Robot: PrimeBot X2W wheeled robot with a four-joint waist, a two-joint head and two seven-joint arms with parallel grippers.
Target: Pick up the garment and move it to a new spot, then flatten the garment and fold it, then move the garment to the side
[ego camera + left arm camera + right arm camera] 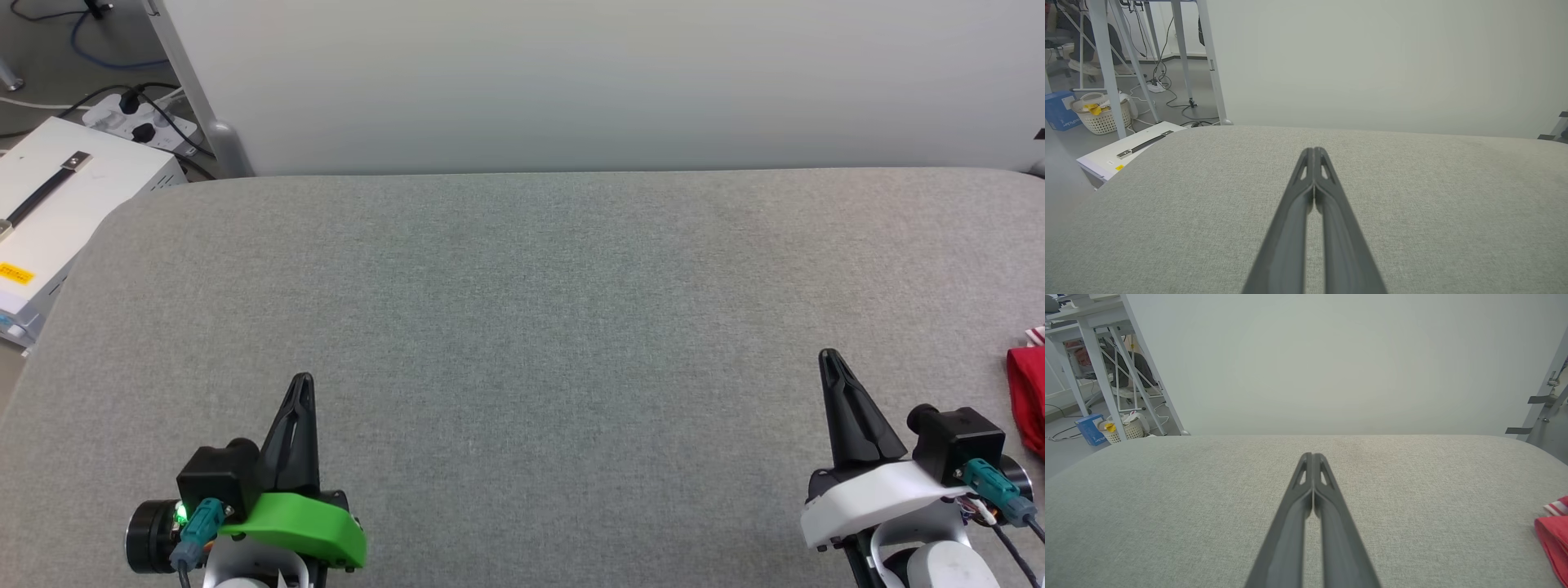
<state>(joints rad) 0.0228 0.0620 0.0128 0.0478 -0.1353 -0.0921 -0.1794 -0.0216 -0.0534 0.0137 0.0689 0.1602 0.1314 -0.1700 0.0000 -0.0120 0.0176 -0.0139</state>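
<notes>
The table [522, 294] is a broad slab covered in grey woven cloth, faintly flecked, with soft rounded corners and a rounded far edge. Behind it stands a plain pale partition [588, 82], smooth and matte, with a grey metal post at its left end. Left of the table is a grey floor [41, 49]. On it are a white box-shaped case [82, 196] with a black strap handle and a yellow label, and loose dark cables.

The left pincer [302, 380], in a glossy green shell, and the right pincer [830, 356], in a white shell, sit near the table's front edge, well apart. Each is clenched: the long dark tapering fingers meet tip to tip with nothing between them.

The garment [1029, 400] lies on the table at the far right, apart from the right pincer. It shows a soft red fold and a scrap of red-white striped trim, cut off by the frame.

Further back on the floor are a white lattice basket [1100, 118], a blue box [1059, 111] and a white power strip [140, 124] with black plugs.
</notes>
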